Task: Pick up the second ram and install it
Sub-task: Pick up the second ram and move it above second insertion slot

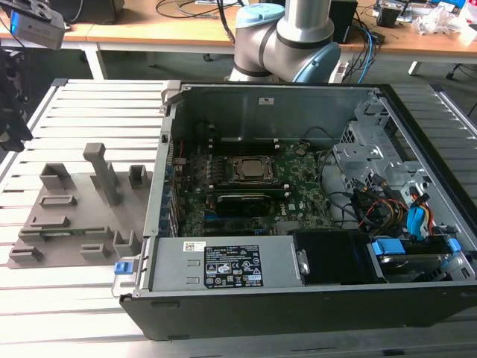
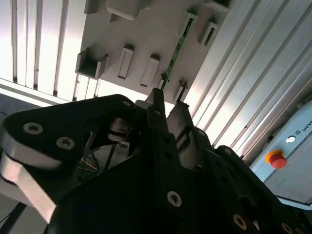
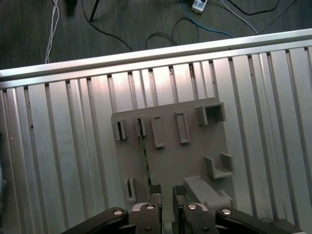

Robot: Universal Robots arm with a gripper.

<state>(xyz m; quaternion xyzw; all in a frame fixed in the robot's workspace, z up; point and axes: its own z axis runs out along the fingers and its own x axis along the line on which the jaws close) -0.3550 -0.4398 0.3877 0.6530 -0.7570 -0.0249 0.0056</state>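
Note:
The second ram (image 3: 145,158) is a thin green stick standing on edge in slots of a grey holder tray (image 3: 195,146). In the second wrist view the ram (image 2: 176,51) shows as a narrow green line running away from my fingertips. My gripper (image 3: 167,193) hovers above the tray near one end of the stick. It is open, with a narrow empty gap between its black fingers (image 2: 157,100). The stick lies just to one side of that gap and does not touch the fingers. The holder tray (image 1: 74,224) lies at the exterior view's left, beside the computer case.
An open computer case (image 1: 298,298) fills the exterior view's middle and right, with the green motherboard (image 1: 298,190) and CPU socket (image 1: 250,170) inside. The tray carries several raised blocks and a tall post (image 1: 103,171). All rests on a ribbed metal table (image 3: 63,161).

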